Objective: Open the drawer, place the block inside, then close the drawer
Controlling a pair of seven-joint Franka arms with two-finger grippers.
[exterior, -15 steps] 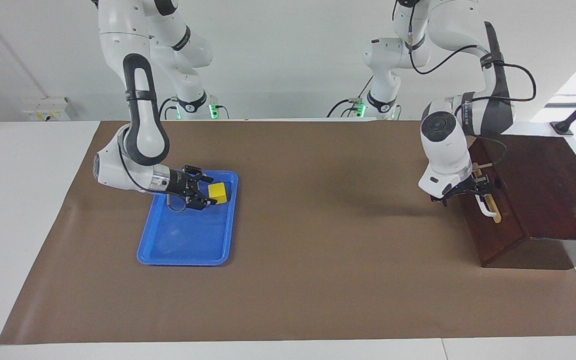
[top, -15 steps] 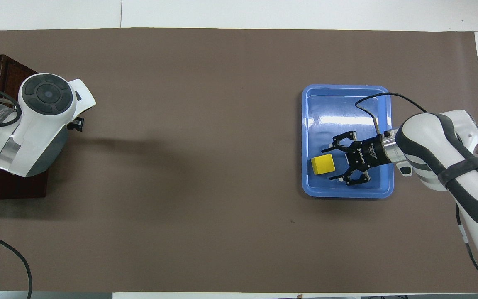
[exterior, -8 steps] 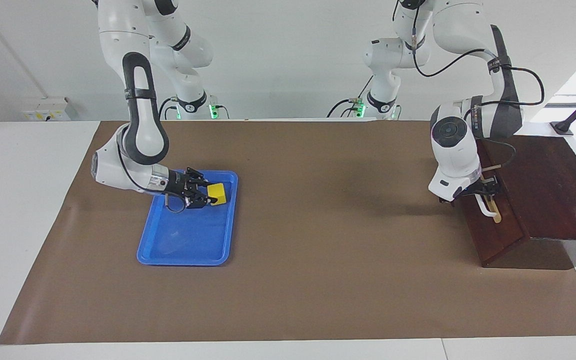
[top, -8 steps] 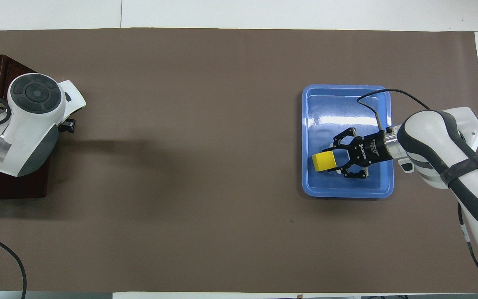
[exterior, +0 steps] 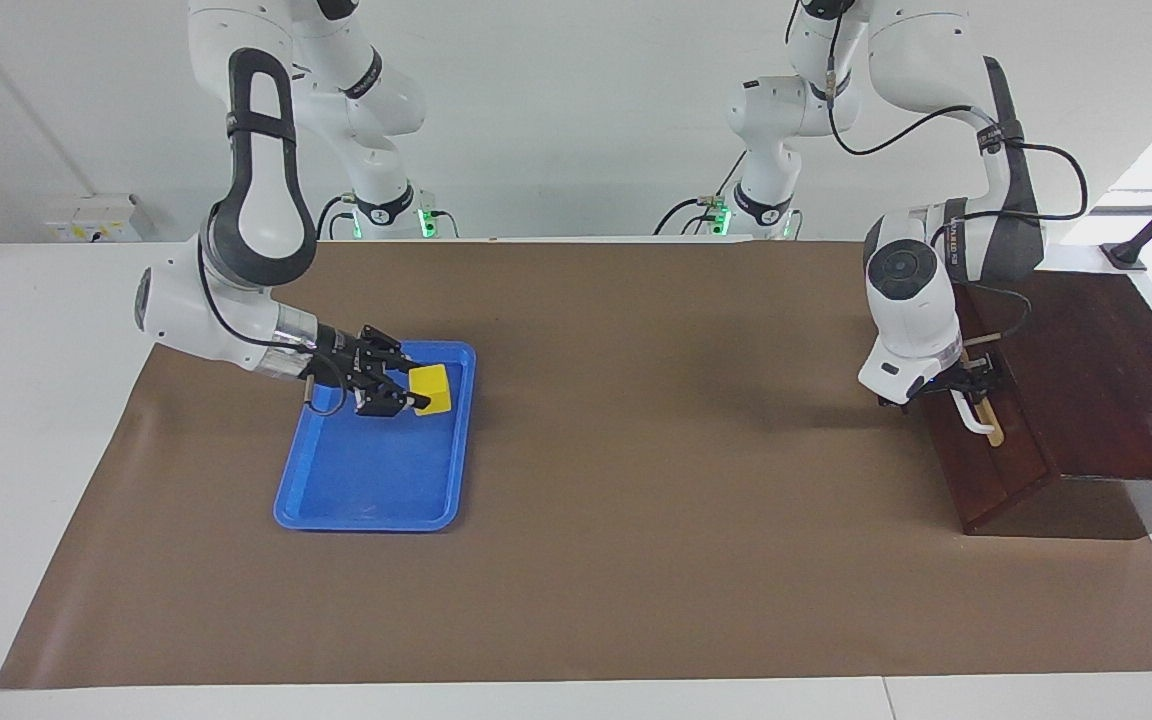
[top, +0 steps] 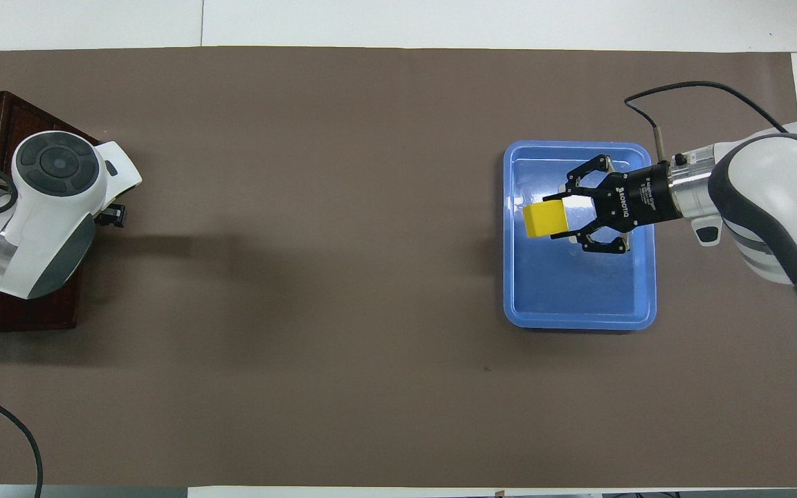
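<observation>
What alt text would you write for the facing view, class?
The right gripper holds a yellow block over a blue tray. The left gripper is at the white handle of a closed wooden drawer.

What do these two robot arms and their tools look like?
Both arms are glossy white with dark grey padded bands. The right tool is black linkwork with white lettering on its body and a thin black cable. The left arm's wrist ends in a round grey cap, with black cables looping along it.
</observation>
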